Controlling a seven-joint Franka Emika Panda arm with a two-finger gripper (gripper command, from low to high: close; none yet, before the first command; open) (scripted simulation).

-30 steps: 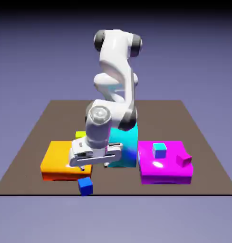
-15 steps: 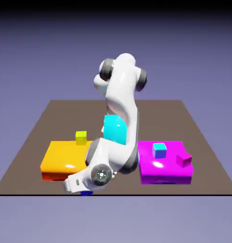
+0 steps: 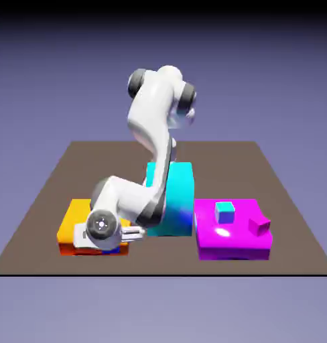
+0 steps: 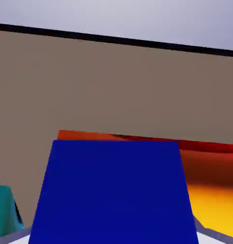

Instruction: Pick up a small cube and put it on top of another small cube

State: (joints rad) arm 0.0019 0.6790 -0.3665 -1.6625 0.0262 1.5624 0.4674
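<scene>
The tiny dark blue cube (image 4: pixel 113 190) fills the lower middle of the hand view, and my gripper (image 3: pixel 114 244) is shut on it. Slivers of the grey fingertips (image 4: pixel 215 234) show at the bottom corners beside the cube. In the exterior view the hand hangs low over the front of the wide flat orange block (image 3: pixel 74 224), and the hand hides nearly all of the blue cube there. The tiny yellow-green cube is hidden behind the forearm. Past the held cube, the hand view shows the orange block (image 4: pixel 211 190).
A tall cyan block (image 3: pixel 178 194) stands in the middle, just behind the arm. At the exterior view's right a magenta block (image 3: pixel 226 241) carries a small teal cube (image 3: pixel 224 212) and a small magenta cube (image 3: pixel 258 226). The brown table's front edge (image 3: pixel 159 273) lies close.
The hand dropped to the blue cube at the table's front edge, closed on it, then rose and moved to the exterior view's left. The forearm now hides the yellow-green cube.
</scene>
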